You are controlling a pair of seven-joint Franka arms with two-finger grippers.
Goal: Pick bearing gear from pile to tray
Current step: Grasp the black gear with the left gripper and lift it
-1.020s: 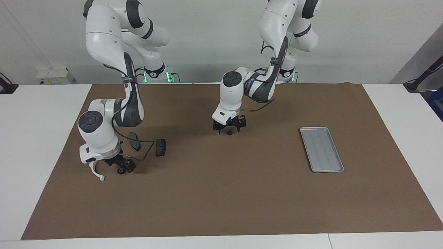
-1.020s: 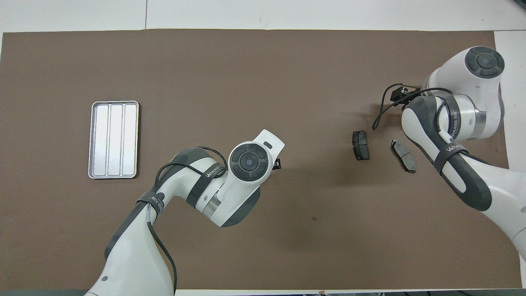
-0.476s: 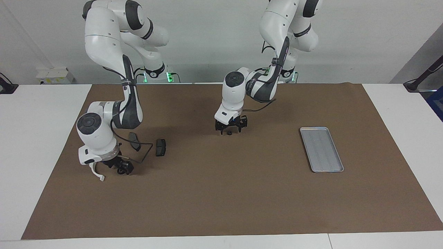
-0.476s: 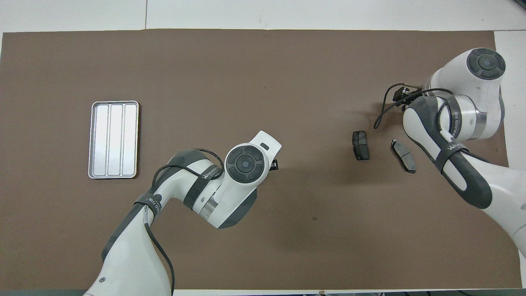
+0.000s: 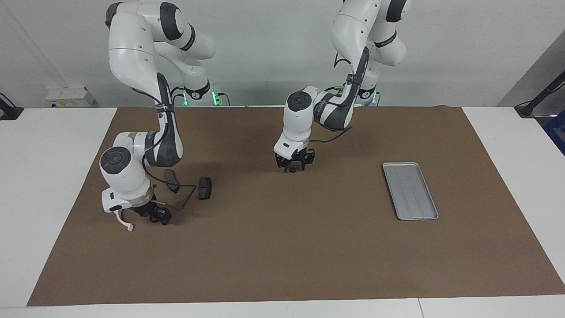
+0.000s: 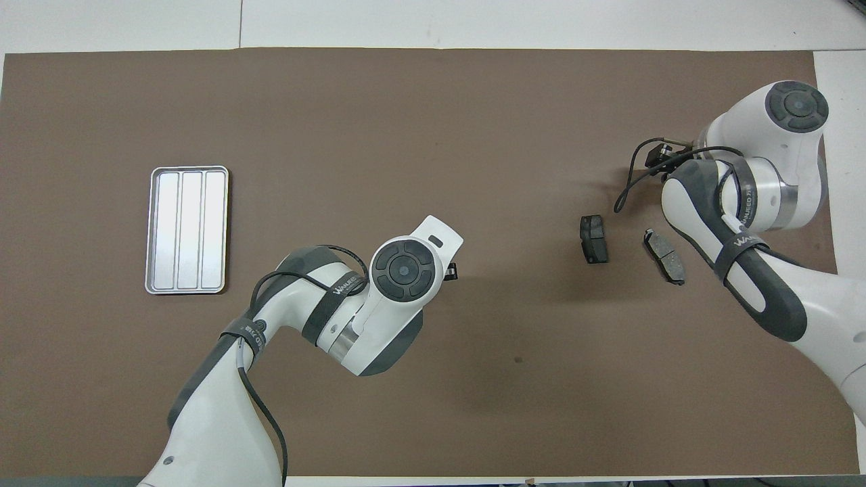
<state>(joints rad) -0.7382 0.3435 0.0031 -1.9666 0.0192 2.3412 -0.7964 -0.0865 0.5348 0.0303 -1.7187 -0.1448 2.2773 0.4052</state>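
**A:** What's on the counter (image 5: 44,176)?

**B:** A brown mat (image 5: 282,265). The tray (image 5: 410,190) lies on it toward the left arm's end.

**A:** And the arms?

**B:** The left jaws are low at mid-mat, astride a small black round piece (image 5: 291,170). The right jaws are low by the white arc (image 5: 124,223), near two brake pads (image 5: 205,188). The left jaws aren't clenched; I cannot tell whether the right ones are.
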